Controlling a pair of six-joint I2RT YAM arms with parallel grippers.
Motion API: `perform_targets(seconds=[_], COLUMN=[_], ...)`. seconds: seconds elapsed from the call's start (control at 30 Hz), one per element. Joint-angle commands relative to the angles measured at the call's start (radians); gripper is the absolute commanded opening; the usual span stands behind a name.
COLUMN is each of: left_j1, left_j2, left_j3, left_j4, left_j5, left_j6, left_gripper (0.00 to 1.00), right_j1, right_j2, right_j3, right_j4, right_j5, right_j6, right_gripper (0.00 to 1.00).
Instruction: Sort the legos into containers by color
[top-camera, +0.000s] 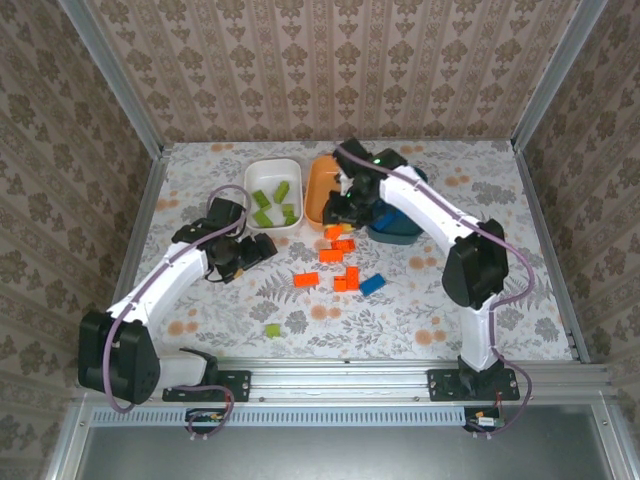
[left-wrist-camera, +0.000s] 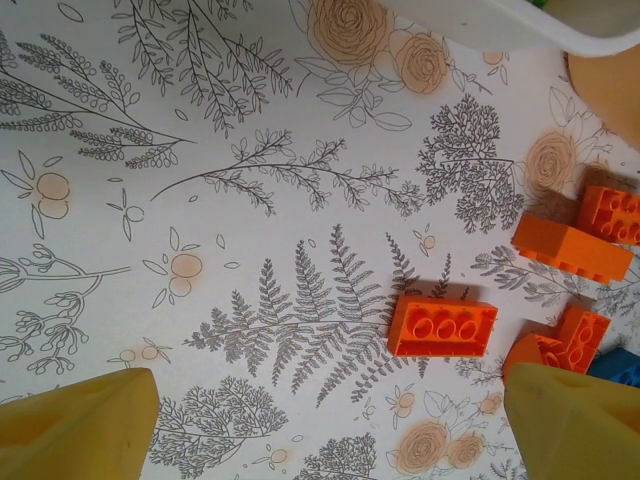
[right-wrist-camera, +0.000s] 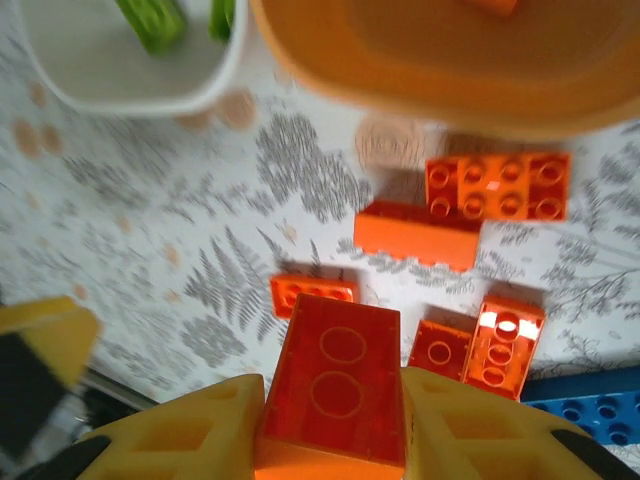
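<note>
Near the front rim of the orange tub (top-camera: 318, 190), the right gripper (right-wrist-camera: 335, 430) pinches an orange brick (right-wrist-camera: 340, 385) between its yellow fingers (right-wrist-camera: 190, 435), with the brick's hollow underside facing the wrist camera. Below it, a loose cluster of orange bricks (top-camera: 338, 255) lies on the floral worktop (top-camera: 400, 320), and a blue brick (top-camera: 372, 284) sits just beside the cluster's near right edge.

The left gripper (left-wrist-camera: 330, 430) hangs over bare worktop with its fingers spread wide and nothing between them. A single orange brick (left-wrist-camera: 442, 325) lies to the right of it, apart from the main cluster.

The white tub (top-camera: 270, 172) stands at the back, touching or just beside the orange tub, and holds several green bricks (top-camera: 283, 190). The dark teal tub (top-camera: 400, 235) sits to the right of the orange one, partly hidden by the right arm. One stray green brick (top-camera: 272, 329) rests well apart, toward the near edge.
</note>
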Motion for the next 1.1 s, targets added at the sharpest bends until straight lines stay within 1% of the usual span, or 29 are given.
perform_targets(seconds=[0.0, 0.13, 0.27, 0.47, 0.5, 0.53, 0.6, 0.67, 0.87, 0.97, 1.07], left_j1=[-0.003, -0.011, -0.026, -0.095, -0.095, -0.132, -0.145, -0.155, -0.183, -0.226, -0.301], left_j2=[0.014, 0.017, 0.01, 0.001, -0.002, -0.004, -0.007, -0.014, -0.048, -0.052, -0.052], left_j3=[0.033, 0.036, 0.034, 0.008, 0.001, -0.004, -0.018, -0.026, -0.031, -0.036, -0.062], left_j4=[-0.016, -0.037, -0.085, -0.162, -0.17, -0.179, -0.189, -0.195, -0.252, -0.307, -0.317], left_j5=[0.014, 0.023, 0.014, -0.006, -0.013, -0.018, -0.021, -0.018, -0.019, -0.022, -0.013], left_j6=[0.013, 0.025, 0.033, 0.015, 0.013, 0.006, -0.006, -0.018, -0.045, -0.057, -0.099], left_gripper=[0.91, 0.91, 0.92, 0.93, 0.94, 0.96, 0.99, 1.0, 1.0, 1.0, 1.0], right_j1=[-0.074, -0.128, -0.149, -0.16, -0.162, -0.163, -0.166, -0.169, -0.183, -0.182, -0.182], right_j2=[0.0, 0.099, 0.227, 0.392, 0.413, 0.433, 0.468, 0.49, 0.493, 0.448, 0.384], right_j3=[0.052, 0.15, 0.281, 0.475, 0.499, 0.522, 0.561, 0.587, 0.618, 0.622, 0.592], right_j4=[0.043, 0.052, 0.019, -0.036, -0.038, -0.043, -0.05, -0.053, -0.063, -0.091, -0.128], right_j5=[-0.042, -0.05, -0.065, -0.077, -0.078, -0.081, -0.099, -0.107, -0.133, -0.118, -0.097], right_j6=[0.054, 0.052, 0.038, 0.036, 0.037, 0.04, 0.046, 0.05, 0.054, 0.02, -0.028], right_gripper=[0.36, 0.35, 0.35, 0.35, 0.34, 0.35, 0.35, 0.38, 0.61, 0.65, 0.68])
